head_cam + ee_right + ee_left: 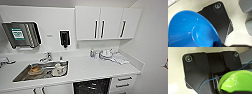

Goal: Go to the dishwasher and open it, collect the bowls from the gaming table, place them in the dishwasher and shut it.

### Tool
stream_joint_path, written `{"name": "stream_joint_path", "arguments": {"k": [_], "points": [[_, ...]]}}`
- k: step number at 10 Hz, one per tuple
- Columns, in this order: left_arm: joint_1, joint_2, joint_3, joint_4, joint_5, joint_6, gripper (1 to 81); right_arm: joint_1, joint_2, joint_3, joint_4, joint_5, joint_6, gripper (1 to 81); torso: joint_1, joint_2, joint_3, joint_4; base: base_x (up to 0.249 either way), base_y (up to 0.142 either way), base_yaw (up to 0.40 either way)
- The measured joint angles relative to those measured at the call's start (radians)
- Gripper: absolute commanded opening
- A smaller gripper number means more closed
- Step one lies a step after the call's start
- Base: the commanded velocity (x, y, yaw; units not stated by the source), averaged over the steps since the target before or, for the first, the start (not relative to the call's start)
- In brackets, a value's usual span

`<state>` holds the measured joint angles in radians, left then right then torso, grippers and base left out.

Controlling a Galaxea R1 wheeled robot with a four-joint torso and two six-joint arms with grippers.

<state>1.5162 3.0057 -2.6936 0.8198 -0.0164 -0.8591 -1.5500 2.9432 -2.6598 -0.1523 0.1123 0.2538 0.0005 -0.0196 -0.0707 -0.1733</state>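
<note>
Under the white counter the dishwasher stands open, its dark racked inside showing. A lime green bowl hangs close to the left wrist camera above a pale floor, with my left gripper shut on its rim. A glossy blue bowl is large in the right wrist view, tilted, with my right gripper shut on its edge. The gaming table is out of view.
A steel sink with dishes in it and a tap lies left of the dishwasher. White drawers stand to its right. Stacked dishes sit at the counter's back right; wall cupboards hang above.
</note>
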Motion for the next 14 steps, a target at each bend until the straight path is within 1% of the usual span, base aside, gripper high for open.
{"name": "stream_joint_path", "arguments": {"k": [1,4,7,9,10,11,12,14], "points": [[0.006,0.000,0.000,0.000,0.000,0.000,1.0,-0.005,-0.002,0.000,0.000,-0.001,0.000,1.0,0.000,0.000,0.000,0.000,0.000,0.000,0.000],[0.006,-0.011,0.000,-0.001,-0.035,0.000,1.0,-0.007,-0.031,0.029,0.001,0.001,0.005,1.0,-0.001,0.000,0.000,0.000,0.000,0.000,0.000],[0.006,-0.038,0.004,-0.001,-0.100,-0.003,1.0,-0.011,-0.053,0.077,0.001,0.000,0.008,1.0,-0.001,0.000,0.000,0.000,0.000,0.000,0.000],[0.008,-0.074,0.010,-0.001,-0.184,-0.007,1.0,-0.012,-0.053,0.083,0.000,0.000,0.008,1.0,-0.001,0.000,-0.001,0.000,0.000,0.000,0.000],[0.007,-0.098,0.010,-0.001,-0.217,-0.013,1.0,-0.010,-0.057,0.086,0.000,0.003,0.008,1.0,-0.001,0.000,-0.010,0.000,0.000,0.000,0.000],[-0.003,-0.120,0.012,-0.002,-0.249,-0.021,1.0,-0.009,-0.061,0.090,0.000,0.003,0.008,1.0,-0.002,0.000,-0.031,0.000,0.000,0.000,0.000],[-0.016,-0.134,0.026,-0.004,-0.271,-0.029,1.0,-0.005,-0.068,0.105,0.000,0.006,0.008,1.0,-0.002,0.000,-0.063,0.000,0.000,0.000,0.000],[-0.059,-0.154,0.095,-0.004,-0.279,-0.036,1.0,0.004,-0.088,0.143,0.001,0.016,0.008,1.0,-0.001,0.000,-0.129,0.000,0.000,0.000,0.000]]}}
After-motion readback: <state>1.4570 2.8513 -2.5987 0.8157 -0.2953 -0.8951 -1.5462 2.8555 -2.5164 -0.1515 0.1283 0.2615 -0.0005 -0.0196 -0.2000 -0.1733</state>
